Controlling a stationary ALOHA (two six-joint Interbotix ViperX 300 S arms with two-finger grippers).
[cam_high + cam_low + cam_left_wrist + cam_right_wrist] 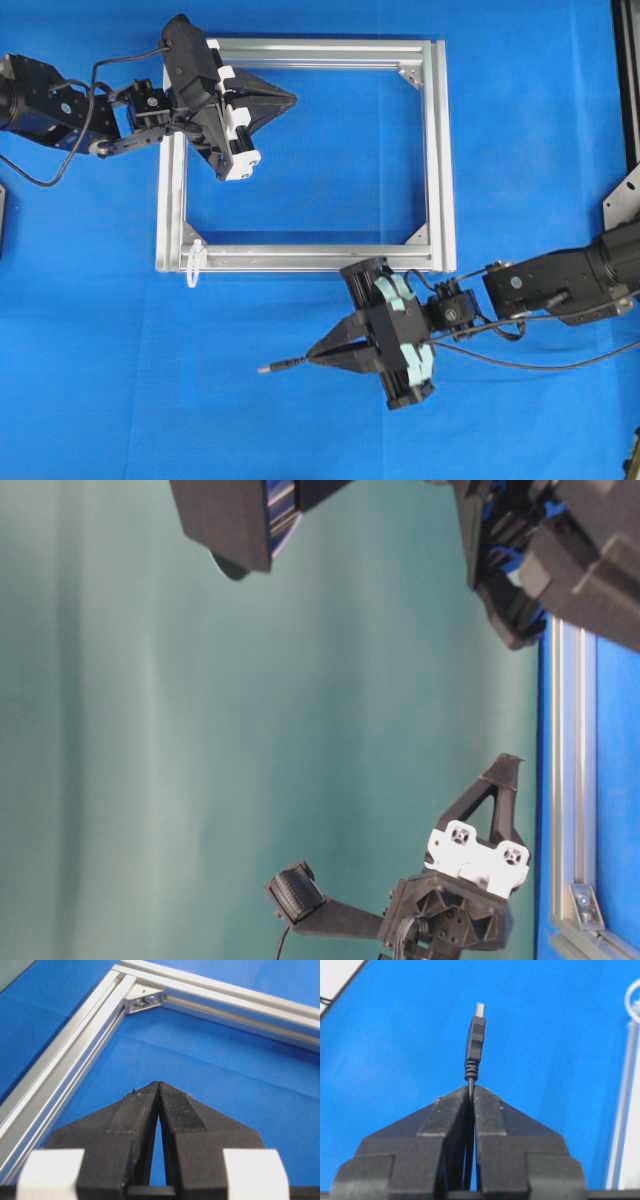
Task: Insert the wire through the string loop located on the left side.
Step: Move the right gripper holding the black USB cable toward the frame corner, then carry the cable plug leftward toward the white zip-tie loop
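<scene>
A blue cloth (pixel 300 430) covers the whole table, and from overhead you have one silver frame (pixel 437 150), one wire (pixel 560 362), one string loop (pixel 193 268) and two arms on it. Your left gripper (pixel 290 98) hangs inside the frame's upper left corner, jaws pressed together with nothing between them. Your right gripper (pixel 312 354) sits below the frame's lower rail, jaws clamped on the wire; the plug tip sticks out to the left and the cable trails off to the right edge. The string loop hangs at the frame's lower left corner, well apart from the plug.

In the table-level view, a teal backdrop (pixel 150 730) fills most of the picture; you see the left gripper's pointed tip beside the frame rail, and dark arm parts along the top.

The left wrist view shows you its fingers (pixel 137 1110) meeting at the tips over cloth, empty.

The right wrist view shows you its fingers (pixel 452 1115) pinching the cable just behind the plug, the white loop at the upper right edge.

No writing is readable anywhere.
</scene>
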